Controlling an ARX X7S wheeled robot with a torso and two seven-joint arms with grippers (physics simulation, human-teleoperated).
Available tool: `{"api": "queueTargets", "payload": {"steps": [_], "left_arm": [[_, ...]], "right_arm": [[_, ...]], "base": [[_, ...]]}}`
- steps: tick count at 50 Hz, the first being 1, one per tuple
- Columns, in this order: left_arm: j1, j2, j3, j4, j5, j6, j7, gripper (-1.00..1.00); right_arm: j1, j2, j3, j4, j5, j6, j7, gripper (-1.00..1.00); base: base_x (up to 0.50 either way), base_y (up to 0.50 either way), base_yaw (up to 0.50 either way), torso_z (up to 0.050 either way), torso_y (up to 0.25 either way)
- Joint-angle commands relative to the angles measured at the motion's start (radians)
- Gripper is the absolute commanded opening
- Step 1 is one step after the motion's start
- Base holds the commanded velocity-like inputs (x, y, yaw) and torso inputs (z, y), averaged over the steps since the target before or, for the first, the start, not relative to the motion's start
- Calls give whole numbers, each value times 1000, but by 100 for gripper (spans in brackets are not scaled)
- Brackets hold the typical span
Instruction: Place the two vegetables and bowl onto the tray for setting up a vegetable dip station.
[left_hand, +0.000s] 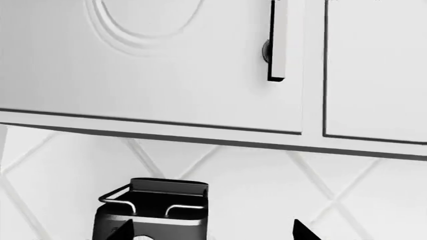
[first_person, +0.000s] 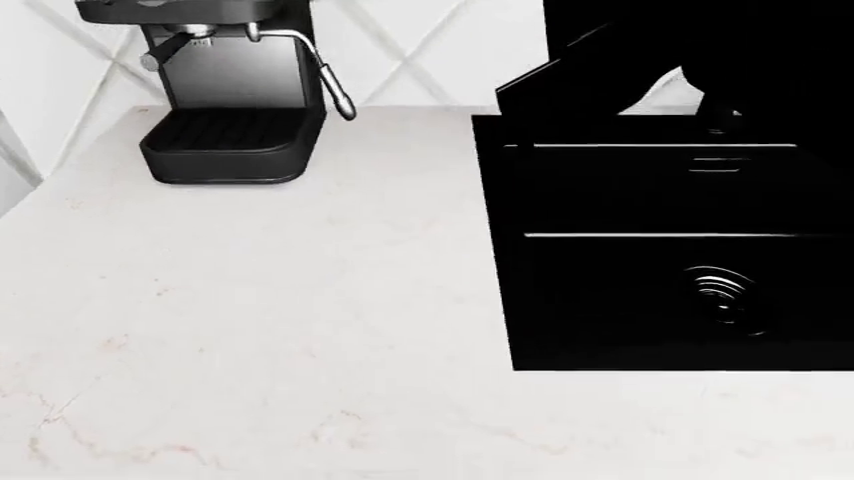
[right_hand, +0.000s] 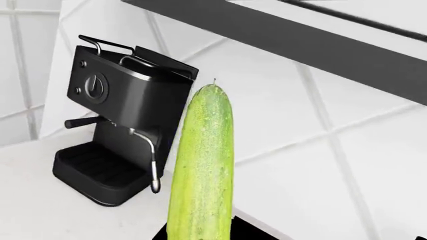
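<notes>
In the right wrist view the light-green cucumber (right_hand: 202, 170) juts straight out from my right gripper, held in the air in front of the tiled wall. The dark fingertips show at the picture's bottom edge. My left gripper (left_hand: 213, 232) is open with nothing between its dark fingertips (left_hand: 303, 232). It is raised high and faces the wall cabinets. The carrot and the bowl are out of view. I cannot make out the tray for certain in any view.
A black espresso machine (first_person: 234, 95) stands at the counter's back left, also seen as the espresso machine (right_hand: 113, 135). A big black sink lies at the right of the head view. White cabinet doors (left_hand: 153, 70) with a handle (left_hand: 278, 45) hang above.
</notes>
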Motion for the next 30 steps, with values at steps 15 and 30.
{"api": "queueTargets", "payload": {"steps": [15, 30], "left_arm": [[2, -1, 4, 1, 5, 3, 4, 100], [1, -5, 4, 2, 4, 4, 3, 100]], "right_arm": [[12, 17, 8, 5, -13, 18, 7, -100], [4, 12, 6, 1, -24, 21, 6, -100]], "base": [[-103, -500, 0, 0, 0], [-93, -500, 0, 0, 0]]}}
